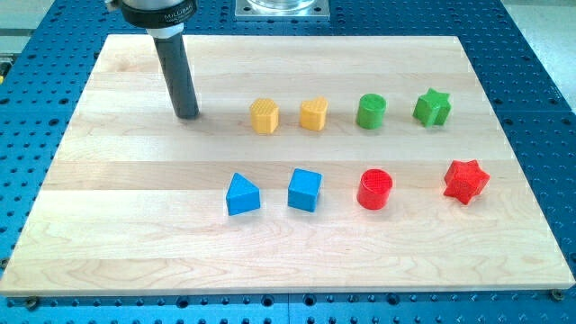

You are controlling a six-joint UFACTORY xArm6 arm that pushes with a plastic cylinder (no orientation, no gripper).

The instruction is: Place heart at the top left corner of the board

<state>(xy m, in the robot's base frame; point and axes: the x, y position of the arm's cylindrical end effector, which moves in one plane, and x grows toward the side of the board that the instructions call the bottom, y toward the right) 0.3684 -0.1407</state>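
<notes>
The yellow heart sits in the upper row of blocks, near the middle of the wooden board. A yellow pentagon-like block lies just to the heart's left. My tip rests on the board in the upper left area, left of the yellow pentagon and apart from it. The tip touches no block. The pentagon lies between the tip and the heart.
A green cylinder and a green star continue the upper row to the right. The lower row holds a blue triangle, a blue cube, a red cylinder and a red star.
</notes>
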